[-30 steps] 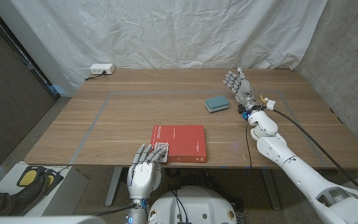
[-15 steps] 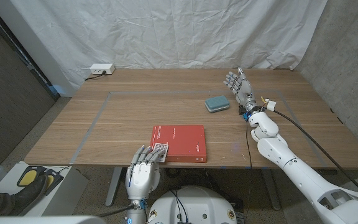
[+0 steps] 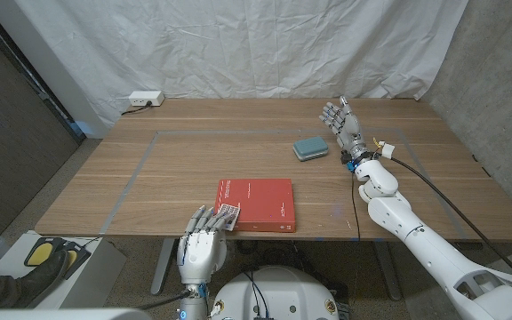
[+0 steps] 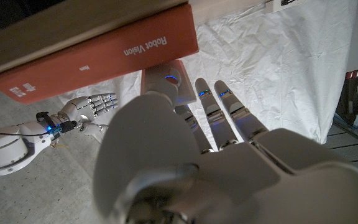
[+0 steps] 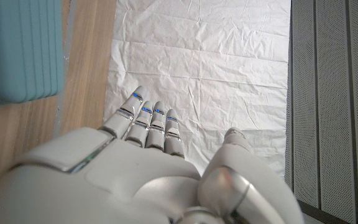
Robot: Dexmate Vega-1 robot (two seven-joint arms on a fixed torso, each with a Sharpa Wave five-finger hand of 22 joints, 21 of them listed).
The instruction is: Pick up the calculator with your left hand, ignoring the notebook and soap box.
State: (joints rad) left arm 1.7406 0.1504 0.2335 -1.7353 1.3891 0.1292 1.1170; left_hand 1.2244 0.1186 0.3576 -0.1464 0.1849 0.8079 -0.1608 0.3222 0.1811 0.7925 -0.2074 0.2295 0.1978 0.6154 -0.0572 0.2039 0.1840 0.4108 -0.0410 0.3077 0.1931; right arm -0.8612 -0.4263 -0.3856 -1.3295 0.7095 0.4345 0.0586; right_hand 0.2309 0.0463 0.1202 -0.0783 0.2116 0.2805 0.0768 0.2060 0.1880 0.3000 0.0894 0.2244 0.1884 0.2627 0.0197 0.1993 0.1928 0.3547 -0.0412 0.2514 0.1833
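left hand [image 3: 203, 245]: at the table's near edge, fingers on the calculator [image 3: 227, 215]; a firm hold cannot be told
calculator: near edge, touching the red notebook [image 3: 256, 203]
risk: it may slip off the edge or drag the notebook
soap box [image 3: 309, 148]: far right
right hand [image 3: 340, 120]: released, fingers spread

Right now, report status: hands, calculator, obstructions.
Left hand grips calculator at the table's near edge. Right hand open, beside teal soap box. Red notebook right against calculator.
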